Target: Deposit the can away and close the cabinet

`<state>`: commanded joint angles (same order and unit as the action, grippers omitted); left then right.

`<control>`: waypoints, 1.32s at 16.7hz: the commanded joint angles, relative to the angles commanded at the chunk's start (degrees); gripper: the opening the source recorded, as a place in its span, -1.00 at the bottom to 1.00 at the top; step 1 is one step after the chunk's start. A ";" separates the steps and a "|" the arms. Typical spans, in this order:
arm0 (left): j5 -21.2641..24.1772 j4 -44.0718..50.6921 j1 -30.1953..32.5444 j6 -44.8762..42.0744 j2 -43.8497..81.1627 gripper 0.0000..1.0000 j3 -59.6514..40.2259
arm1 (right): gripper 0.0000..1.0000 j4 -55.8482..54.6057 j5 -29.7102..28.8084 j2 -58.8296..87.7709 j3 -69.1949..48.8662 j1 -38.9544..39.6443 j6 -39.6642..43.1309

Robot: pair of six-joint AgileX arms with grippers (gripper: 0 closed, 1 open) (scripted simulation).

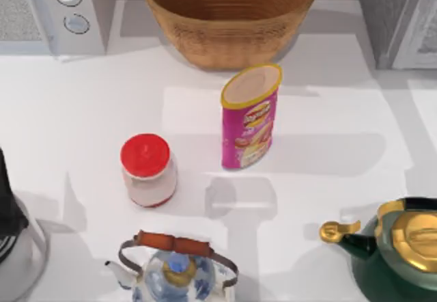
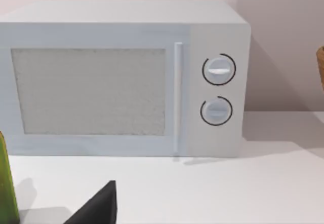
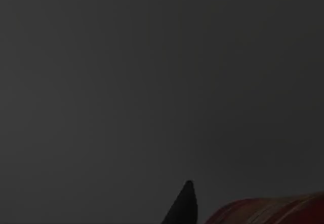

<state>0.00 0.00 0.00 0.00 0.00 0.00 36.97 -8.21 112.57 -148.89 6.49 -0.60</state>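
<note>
Here the can [image 1: 250,117], a tall pink chip tube with a yellow rim, stands upright near the middle of the white table [image 1: 341,111], just in front of the wicker basket [image 1: 229,15] at the table's far edge and apart from it. To the can's left and a little nearer the camera stands a squat white jar with a red lid [image 1: 147,170], well clear of the tube. Along the near edge sit a blue-and-white teapot [image 1: 174,268] with a brown handle, and at the right a dark green kettle [image 1: 403,251] with a gold lid and spout. A white microwave [image 1: 54,8] occupies the far left corner, and a grey cabinet [image 1: 399,15] stands at the far right corner; whether its door is open I cannot tell from above.

The left wrist view faces the microwave [image 2: 121,79] square on, its door shut and two round dials to one side. One dark fingertip of the left gripper [image 2: 98,209] pokes into the frame, with a green object [image 2: 7,183] at the edge, perhaps a bottle. That is too little to say how wide the fingers stand.

The right wrist view is dark. A single black fingertip of the right gripper [image 3: 182,206] shows against it, beside a reddish curved surface [image 3: 268,211]; its spread cannot be judged either.
</note>
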 joint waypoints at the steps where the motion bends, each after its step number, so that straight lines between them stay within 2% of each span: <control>1: 0.00 0.00 0.00 0.00 0.00 1.00 0.00 | -1.00 0.62 0.36 2.21 -2.94 -0.22 -0.13; 4: 0.00 0.00 0.00 0.00 0.00 1.00 0.00 | -1.00 1.81 1.13 6.30 -8.16 -0.63 -0.43; 9: 0.00 0.00 0.00 0.00 0.00 1.00 0.00 | -1.00 1.96 1.23 6.80 -8.75 -0.68 -0.46; 22: 0.00 0.00 0.00 0.00 0.00 1.00 0.00 | 0.96 1.96 1.23 6.80 -8.75 -0.68 -0.46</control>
<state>0.00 0.00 0.00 0.00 0.00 0.00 38.93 -6.97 119.37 -157.64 5.81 -1.07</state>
